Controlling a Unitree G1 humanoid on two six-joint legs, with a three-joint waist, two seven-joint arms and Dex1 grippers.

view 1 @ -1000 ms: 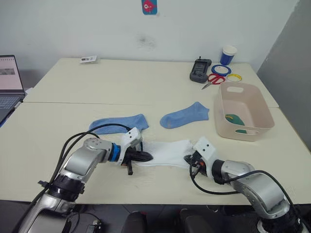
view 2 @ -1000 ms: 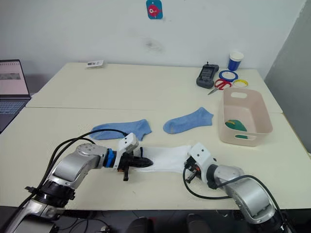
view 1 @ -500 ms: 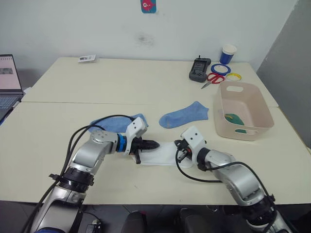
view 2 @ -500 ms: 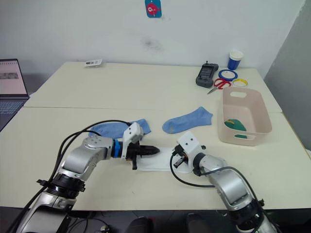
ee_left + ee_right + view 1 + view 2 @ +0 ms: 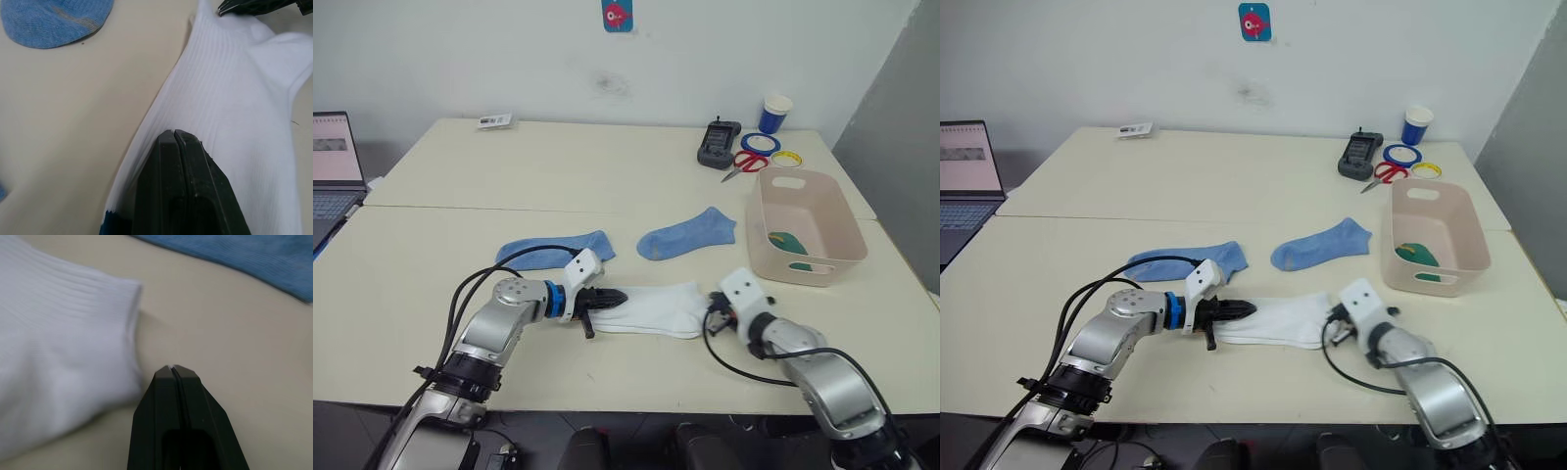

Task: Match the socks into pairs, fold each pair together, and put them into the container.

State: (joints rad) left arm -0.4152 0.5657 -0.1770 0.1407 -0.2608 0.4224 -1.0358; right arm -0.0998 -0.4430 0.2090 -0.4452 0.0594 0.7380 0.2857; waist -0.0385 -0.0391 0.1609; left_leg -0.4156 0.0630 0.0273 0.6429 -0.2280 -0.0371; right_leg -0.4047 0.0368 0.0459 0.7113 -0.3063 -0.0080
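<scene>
Beige table (image 5: pixel 509 186): green pair binned in container (image 5: pixel 822 257); white socks (image 5: pixel 656 308) pinned by closed left gripper (image 5: pixel 619 294), right gripper (image 5: pixel 713 315) closed empty; blue socks (image 5: pixel 687 235) unpaired.

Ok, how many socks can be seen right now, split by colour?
Light blue socks: 2, flat on the table.
White sock shape: 1; cannot tell whether two are stacked.
Green bundle in the container: 1; the number of socks in it is unclear.
Total: 4 visible pieces.
</scene>
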